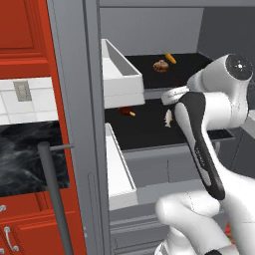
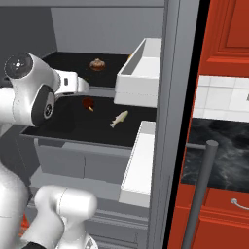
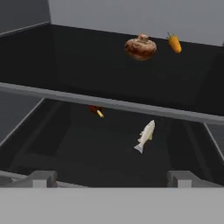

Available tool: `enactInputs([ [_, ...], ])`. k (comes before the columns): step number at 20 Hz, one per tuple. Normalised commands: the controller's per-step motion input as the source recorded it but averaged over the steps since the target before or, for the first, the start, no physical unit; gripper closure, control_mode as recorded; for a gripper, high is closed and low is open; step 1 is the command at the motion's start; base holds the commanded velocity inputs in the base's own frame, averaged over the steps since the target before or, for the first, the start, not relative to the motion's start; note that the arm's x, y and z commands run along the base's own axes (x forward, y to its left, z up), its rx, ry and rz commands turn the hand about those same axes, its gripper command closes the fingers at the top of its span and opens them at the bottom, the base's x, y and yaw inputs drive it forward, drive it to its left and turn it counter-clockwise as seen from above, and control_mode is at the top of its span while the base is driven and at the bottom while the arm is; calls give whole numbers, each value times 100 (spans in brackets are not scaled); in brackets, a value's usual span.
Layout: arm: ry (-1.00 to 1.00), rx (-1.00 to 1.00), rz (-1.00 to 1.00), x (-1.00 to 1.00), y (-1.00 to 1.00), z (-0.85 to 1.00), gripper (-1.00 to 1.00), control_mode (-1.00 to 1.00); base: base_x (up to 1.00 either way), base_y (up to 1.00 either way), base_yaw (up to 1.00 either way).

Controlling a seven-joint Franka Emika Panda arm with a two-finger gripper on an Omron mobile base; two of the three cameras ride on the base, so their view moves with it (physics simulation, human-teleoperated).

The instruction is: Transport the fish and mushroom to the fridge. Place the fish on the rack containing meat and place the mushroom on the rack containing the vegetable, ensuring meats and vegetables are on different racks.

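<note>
The fridge (image 1: 74,99) stands open. A brown mushroom (image 3: 140,47) (image 1: 160,65) (image 2: 97,64) rests on the higher black rack (image 3: 78,65) beside the orange carrot (image 3: 174,43) (image 1: 171,58). On the lower black rack (image 3: 87,153) (image 2: 78,127) lies the pale fish (image 3: 145,135) (image 2: 119,118) (image 1: 168,118), right of the dark red meat (image 3: 96,110) (image 1: 126,111) (image 2: 88,103). My gripper (image 3: 111,179) is open and empty in front of the shelves, facing in at about the height of the upper rack's front edge.
White door bins (image 1: 119,74) (image 2: 141,73) jut out at the fridge's open side, one high and one low (image 1: 118,169). A long bar handle (image 1: 52,194) (image 2: 202,194) stands in front of red cabinets (image 1: 25,30) and a dark counter.
</note>
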Motion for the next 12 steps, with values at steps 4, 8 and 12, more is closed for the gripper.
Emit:
enactInputs([
  [4, 0, 0, -3, -100, -1, -8, -100, -100, 0, 0, 0],
  [8, 3, 3, 0, -100, -7, -4, -100, -100, 0, 0, 0],
  [12, 14, 6, 0, -100, -13, 0, -100, -100, 0, 0, 0],
])
